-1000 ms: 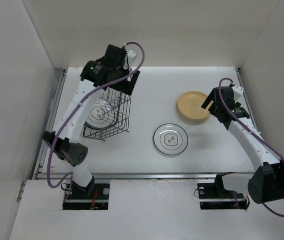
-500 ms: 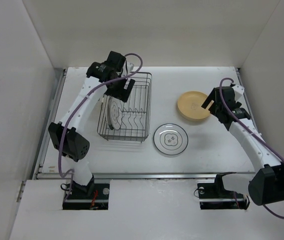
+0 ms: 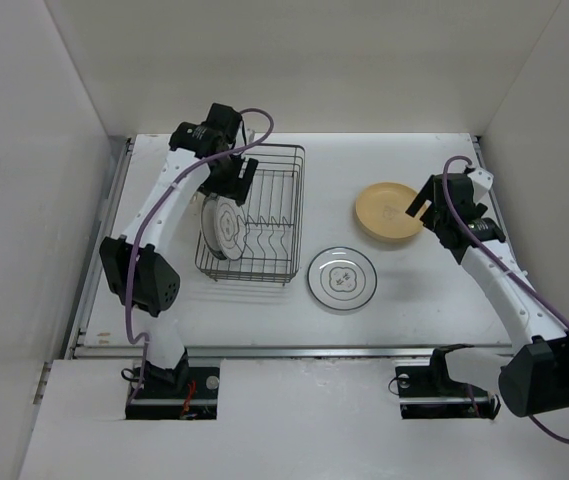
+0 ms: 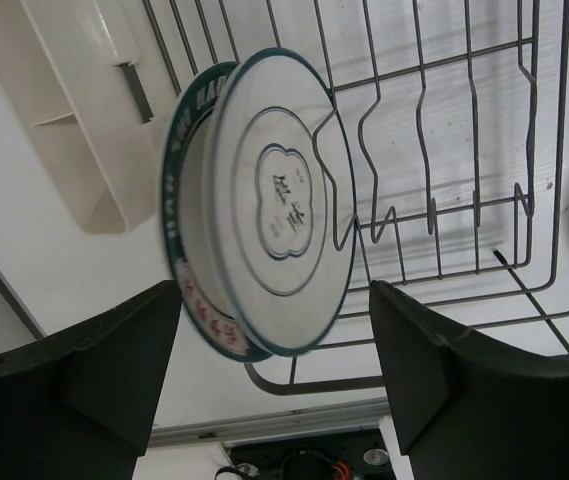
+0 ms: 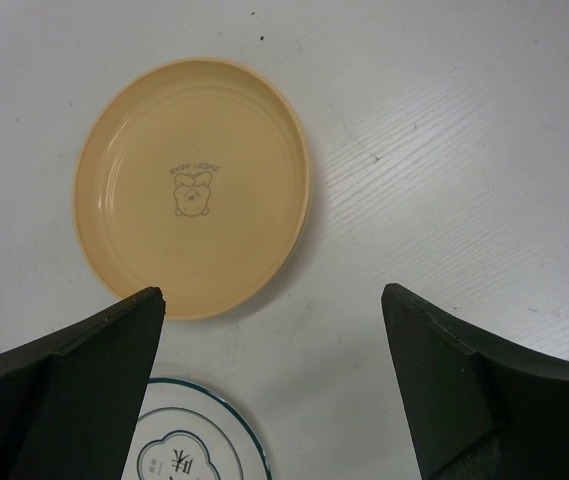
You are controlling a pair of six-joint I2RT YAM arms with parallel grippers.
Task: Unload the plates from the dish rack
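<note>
The dish rack (image 3: 264, 215) is a dark wire basket lying flat on the table at the left. Two white plates with green rims (image 3: 222, 222) stand on edge at its left end. In the left wrist view the front plate (image 4: 274, 200) leans against a second one (image 4: 186, 262) among the rack's wire prongs (image 4: 434, 150). My left gripper (image 3: 232, 178) hangs open over them (image 4: 274, 340), touching nothing. A tan plate (image 3: 388, 211) and a white green-rimmed plate (image 3: 342, 279) lie flat on the table. My right gripper (image 3: 432, 215) is open and empty above the tan plate's near edge (image 5: 192, 185).
The rack's cream plastic attachment (image 4: 84, 110) hangs on its left side. White walls enclose the table on the left, back and right. The white plate on the table shows at the bottom of the right wrist view (image 5: 194, 460).
A second ago the rack stood tipped up on its side under my left gripper; now it lies flat on the table. My left gripper has shifted slightly left over the plates. The right arm has barely moved.
</note>
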